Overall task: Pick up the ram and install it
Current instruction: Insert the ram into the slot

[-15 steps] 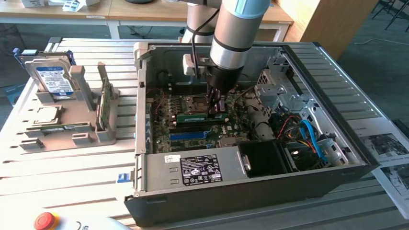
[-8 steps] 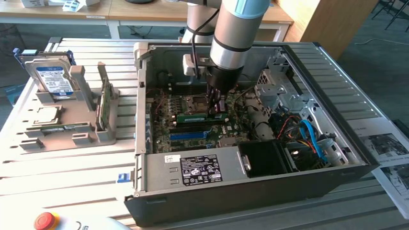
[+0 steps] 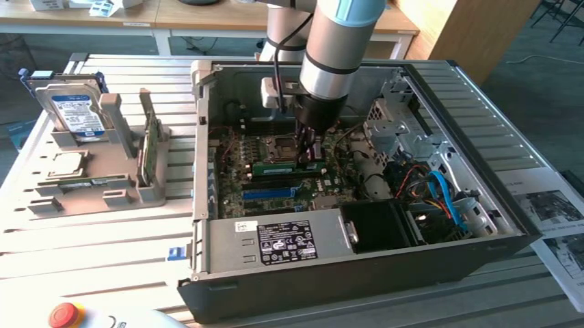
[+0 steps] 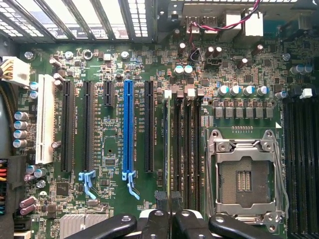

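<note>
Our two cameras
Outside, we look down on the whole computer case (image 3: 365, 280); the wrist looks closely onto its motherboard (image 4: 112, 149), shared.

From my console, daylight washes the slatted table (image 3: 91, 239) nearly white, while the open case (image 3: 365, 273) lies dimmer inside, shaded by the arm (image 3: 333, 48). On the wrist view the motherboard (image 4: 114, 64) is evenly lit, vent slats (image 4: 99, 15) glare white, and the gripper (image 4: 168, 197), pinching the ram (image 4: 168, 149), is near-black.

fwiw: 1 silver metal CPU socket (image 4: 244, 179) | 1 thin green ram stick (image 3: 278, 166) beside it | 1 long blue plastic slot (image 4: 128, 132) nearby
</note>
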